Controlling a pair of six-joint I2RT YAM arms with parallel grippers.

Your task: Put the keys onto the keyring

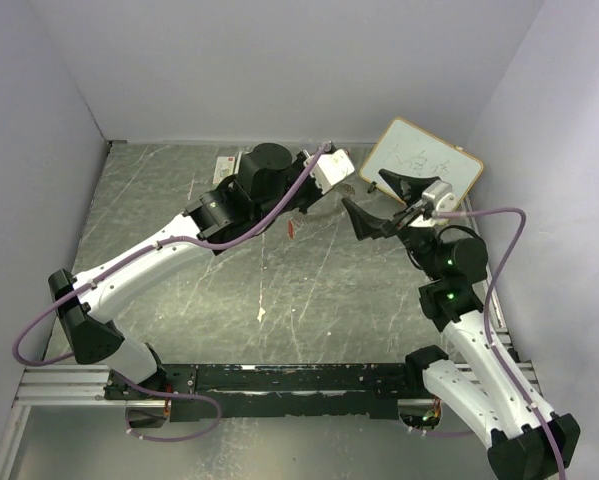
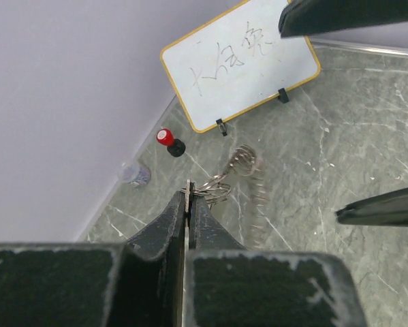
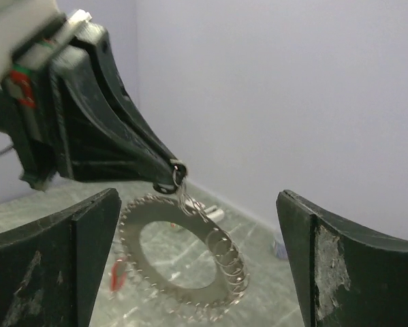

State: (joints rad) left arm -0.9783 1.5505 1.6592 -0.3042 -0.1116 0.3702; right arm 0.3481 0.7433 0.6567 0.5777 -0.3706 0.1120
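L gripper (image 3: pixel 171 174): clenched on keyring (image 3: pixel 190 301) at its 12 o'clock loop; ring hung below. R gripper (image 1: pixel 365 190): released, jaws wide, empty, 3 o'clock of it.

Pale lilac walls (image 1: pixel 279 60) enclose a grey marbled tabletop (image 1: pixel 309 290), possibly stone-patterned film.

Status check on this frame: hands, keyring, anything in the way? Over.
Left hand shut, pinching the keyring by a small loop. Right hand open, empty, facing it. Whiteboard stands just behind.
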